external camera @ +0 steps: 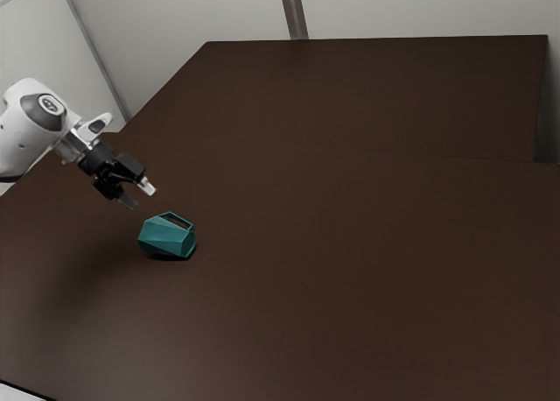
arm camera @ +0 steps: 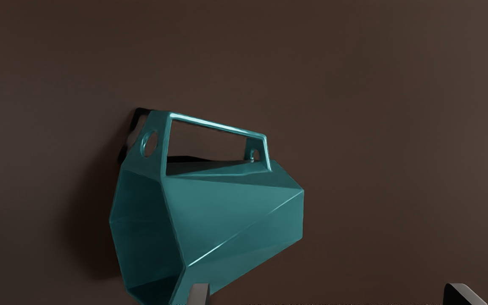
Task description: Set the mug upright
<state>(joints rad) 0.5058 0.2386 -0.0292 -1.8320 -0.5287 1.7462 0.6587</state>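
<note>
In the exterior view, the black gripper (external camera: 138, 196) hangs above the table, up and to the exterior view's left of the teal mug (external camera: 166, 235). The faceted mug lies on its side, its handle on the upper side. Seen from the wrist, the mug (arm camera: 235, 212) has its wide mouth facing one way and its narrower base the other. The gripper (arm camera: 326, 294) is open, its two fingertips wide apart; one overlaps the mug's lower body in the picture, and bare table shows between them beyond the mug's edge.
A large dark brown table (external camera: 350, 270) lies under the mug and extends far to the exterior view's right. Pale walls (external camera: 420, 7) rise behind its far edge. The mug casts a dark shadow beside its mouth.
</note>
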